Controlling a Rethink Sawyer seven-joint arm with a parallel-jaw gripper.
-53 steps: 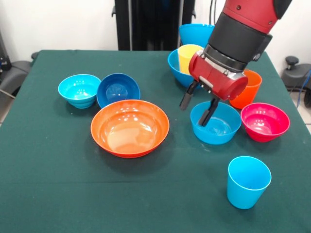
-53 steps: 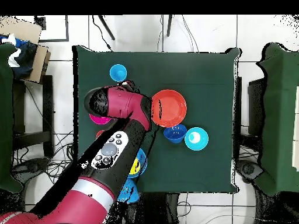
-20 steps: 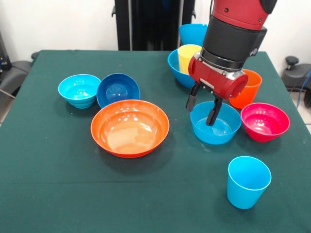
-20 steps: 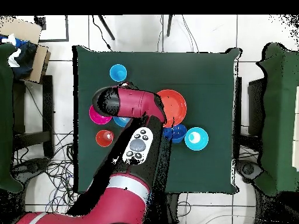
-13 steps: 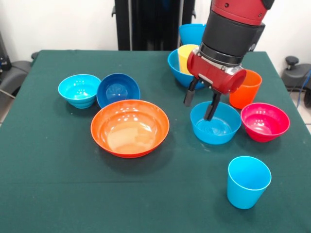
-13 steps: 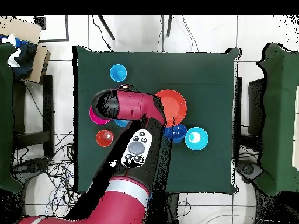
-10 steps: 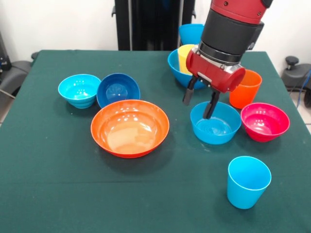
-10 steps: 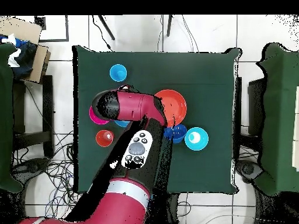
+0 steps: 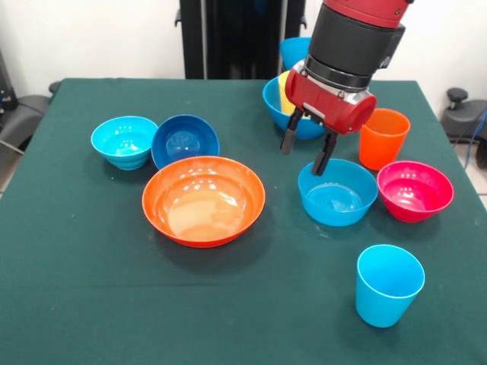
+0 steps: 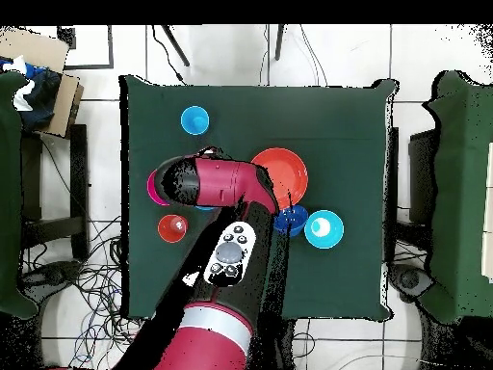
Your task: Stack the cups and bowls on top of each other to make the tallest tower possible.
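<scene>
gripper (image 9: 305, 154): jaws spread, empty, hovering above the far rim of the light blue bowl (image 9: 338, 193); bowl: glossy round plastic, on green cloth table (image 9: 91, 266) | orange cup (image 9: 383, 138): tapered, just beside

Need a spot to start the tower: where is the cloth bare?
Bare cloth runs along the near edge, from below the wide orange bowl across to the light blue cup. The corner beyond the cyan bowl is free too. It is crowded under the open gripper, around the light blue bowl, magenta bowl and orange cup.
</scene>
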